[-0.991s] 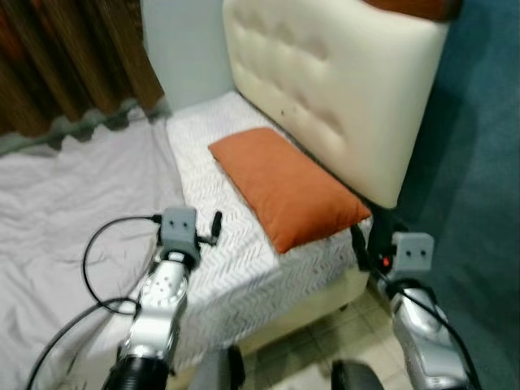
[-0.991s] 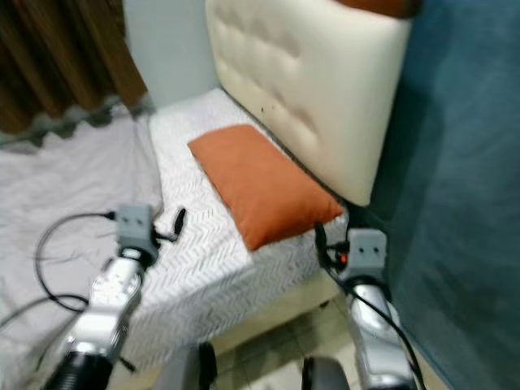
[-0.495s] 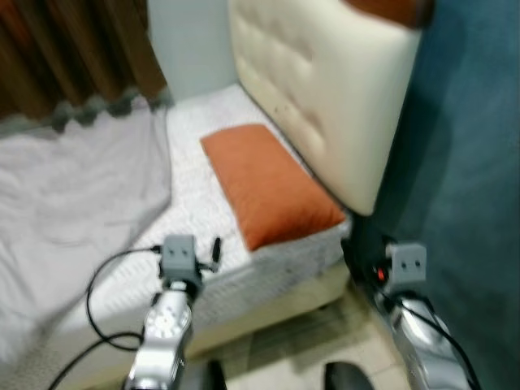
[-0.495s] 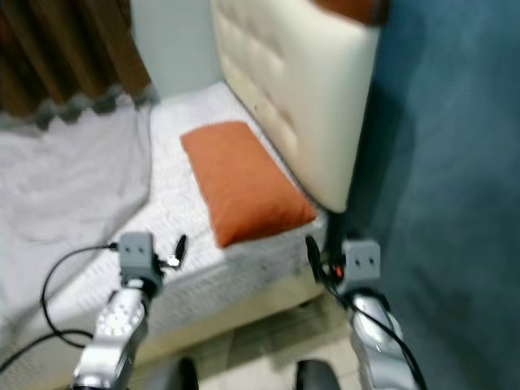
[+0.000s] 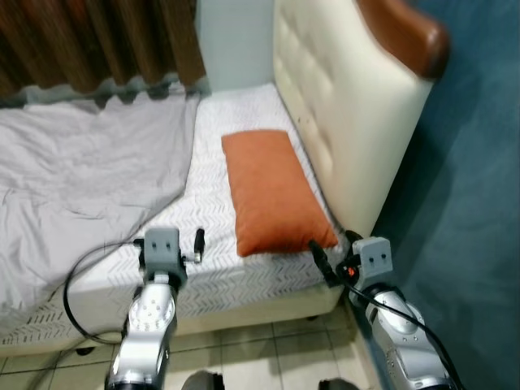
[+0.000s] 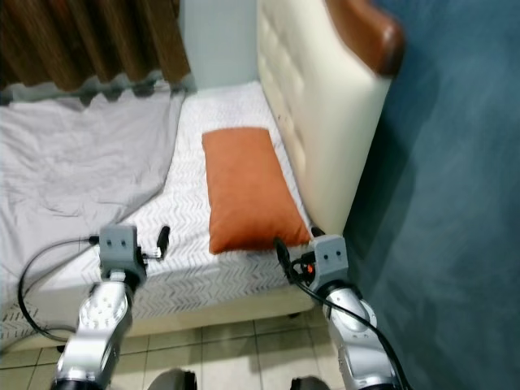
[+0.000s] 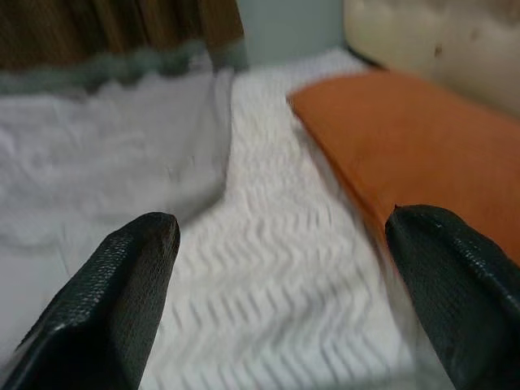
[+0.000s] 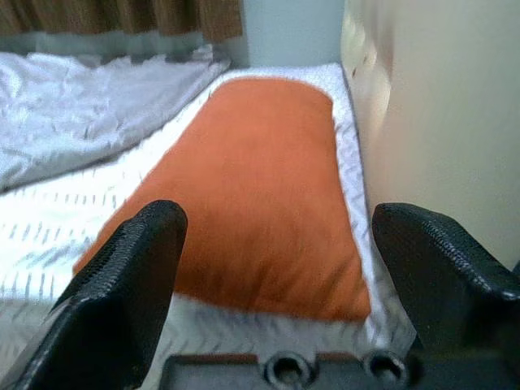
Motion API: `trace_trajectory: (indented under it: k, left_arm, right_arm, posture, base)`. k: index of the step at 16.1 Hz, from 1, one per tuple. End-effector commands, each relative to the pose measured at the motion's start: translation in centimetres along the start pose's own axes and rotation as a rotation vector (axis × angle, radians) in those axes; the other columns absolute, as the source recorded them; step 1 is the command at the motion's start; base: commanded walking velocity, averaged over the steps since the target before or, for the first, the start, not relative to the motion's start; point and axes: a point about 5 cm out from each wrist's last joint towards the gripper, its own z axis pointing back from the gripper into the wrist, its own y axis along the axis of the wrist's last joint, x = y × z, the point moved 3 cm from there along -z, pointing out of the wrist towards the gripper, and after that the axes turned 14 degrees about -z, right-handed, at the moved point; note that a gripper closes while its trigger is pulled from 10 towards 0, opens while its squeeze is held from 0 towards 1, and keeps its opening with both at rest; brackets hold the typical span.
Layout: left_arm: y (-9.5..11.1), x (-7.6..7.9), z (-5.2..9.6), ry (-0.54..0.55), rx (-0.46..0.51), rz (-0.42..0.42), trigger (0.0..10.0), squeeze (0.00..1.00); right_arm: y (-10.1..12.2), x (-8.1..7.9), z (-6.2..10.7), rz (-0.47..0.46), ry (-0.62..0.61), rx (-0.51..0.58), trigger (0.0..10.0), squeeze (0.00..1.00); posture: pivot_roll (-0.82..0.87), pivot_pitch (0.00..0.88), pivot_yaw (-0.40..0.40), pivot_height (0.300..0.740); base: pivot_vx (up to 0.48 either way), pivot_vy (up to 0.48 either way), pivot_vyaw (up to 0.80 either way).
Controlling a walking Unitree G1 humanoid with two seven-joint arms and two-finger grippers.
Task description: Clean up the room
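a cream tufted headboard (image 5: 341, 122) stands upright along the right side of the bed, capped by a brown curved top rail (image 5: 406, 32). a dark teal wall (image 5: 479, 203) runs behind and to the right of the headboard. brown pleated curtains (image 5: 89, 41) hang across the far side, their hem meeting a grey scalloped edge just above the bedding. a pale blue-grey wall panel (image 5: 236, 41) shows between the curtains and the headboard. beige floor tiles (image 5: 268, 349) with dark grout lines lie below the near edge of the mattress.
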Motion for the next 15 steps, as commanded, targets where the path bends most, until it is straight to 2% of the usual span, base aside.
trace_trajectory:
  k: [1,6,8,11,12,13,14,15]
  left_arm:
    - [0.3,-0.6,-0.3,0.008,0.016,-0.017,10.0,0.00]
    - [0.5,0.0,-0.2,-0.008,0.024,-0.003,10.0,0.00]
    - [0.8,0.3,-0.3,-0.012,0.040,-0.027,10.0,0.00]
    - [0.9,-0.2,-0.5,-0.009,0.043,-0.025,10.0,0.00]
    - [1.1,-0.2,-0.6,-0.013,0.047,-0.032,10.0,0.00]
    - [1.2,0.0,-0.8,-0.022,0.053,-0.040,10.0,0.00]
    - [1.5,0.2,-0.8,-0.026,0.068,-0.063,10.0,0.00]
    - [1.7,0.2,-0.9,-0.026,0.073,-0.069,10.0,0.00]
  right_arm:
    - [-0.3,-0.6,-0.5,-0.023,0.011,-0.004,10.0,0.00]
    - [-0.8,-1.7,-0.6,-0.047,0.057,-0.010,10.0,0.00]
    - [-1.4,-2.0,-0.4,-0.059,0.071,-0.016,10.0,0.00]
    - [-1.2,-2.5,-0.4,-0.078,0.089,0.001,10.0,0.00]
    - [-1.2,-2.0,-0.6,-0.037,0.052,0.003,10.0,0.00]
    - [-1.1,-1.6,-0.7,-0.039,0.029,0.004,10.0,0.00]
    - [-0.7,-1.4,-0.6,-0.105,0.030,0.029,10.0,0.00]
    - [-0.6,-1.2,-0.7,-0.119,0.021,0.032,10.0,0.00]
  posture:
    - [-0.01,0.048,0.042,0.668]
    - [-0.01,0.030,0.043,0.668]
    - [0.00,0.023,0.045,0.668]
    - [0.00,0.013,0.047,0.668]
    - [0.00,0.015,0.048,0.668]
    - [0.00,0.014,0.049,0.668]
    - [0.01,0.010,0.047,0.673]
    - [0.01,0.010,0.048,0.678]
  base:
    - [0.000,0.000,0.00]
    - [0.000,0.000,0.00]
    - [0.000,0.000,0.65]
    - [0.000,0.000,0.54]
    - [0.000,0.000,0.00]
    - [0.000,0.000,0.00]
    - [0.000,0.000,0.00]
    - [0.000,0.000,0.00]
